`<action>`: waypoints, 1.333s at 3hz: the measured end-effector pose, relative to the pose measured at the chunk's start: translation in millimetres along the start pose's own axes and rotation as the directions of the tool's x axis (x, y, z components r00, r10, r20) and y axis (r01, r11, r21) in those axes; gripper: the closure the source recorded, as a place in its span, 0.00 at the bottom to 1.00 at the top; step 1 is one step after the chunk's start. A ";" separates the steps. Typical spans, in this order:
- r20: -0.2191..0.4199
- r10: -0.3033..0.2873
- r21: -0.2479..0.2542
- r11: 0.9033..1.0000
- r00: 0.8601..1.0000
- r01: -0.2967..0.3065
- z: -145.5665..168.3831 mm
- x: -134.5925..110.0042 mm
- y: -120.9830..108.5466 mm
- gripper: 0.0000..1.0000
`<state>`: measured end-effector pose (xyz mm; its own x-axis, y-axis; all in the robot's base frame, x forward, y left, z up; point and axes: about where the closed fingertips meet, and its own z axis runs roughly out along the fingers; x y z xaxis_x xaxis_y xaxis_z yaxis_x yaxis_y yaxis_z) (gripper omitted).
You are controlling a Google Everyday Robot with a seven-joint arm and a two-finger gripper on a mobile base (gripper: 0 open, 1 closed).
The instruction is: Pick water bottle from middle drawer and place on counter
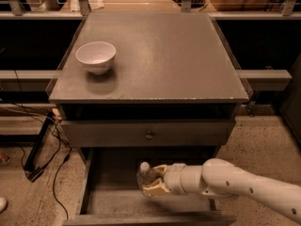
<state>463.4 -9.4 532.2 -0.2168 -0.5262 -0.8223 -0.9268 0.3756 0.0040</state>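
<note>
The water bottle, clear with a white cap, is held upright inside the pulled-out middle drawer. My gripper reaches in from the right on a white arm, and its tan fingers sit on either side of the bottle's body, closed against it. The bottle's lower part is partly hidden by the fingers. The counter is the flat grey top of the cabinet above the drawer.
A white bowl sits on the counter's left side. A closed drawer front with a round knob is above the open drawer. Black cables lie on the speckled floor at left. Shelving runs behind the cabinet.
</note>
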 end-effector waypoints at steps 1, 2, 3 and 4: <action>-0.029 -0.020 0.060 0.998 0.999 0.022 -27.2 -32.9 -6.0 1.00; -0.036 -0.038 0.073 0.996 0.999 0.041 -33.2 -41.2 -8.7 1.00; -0.043 -0.021 0.081 0.996 0.999 0.024 -38.2 -44.2 -14.9 1.00; -0.040 0.025 0.160 0.987 0.999 -0.018 -101.4 -80.9 -61.2 1.00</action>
<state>506.5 -67.2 656.2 -0.2521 -0.5470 -0.7983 -0.8617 0.5022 -0.0720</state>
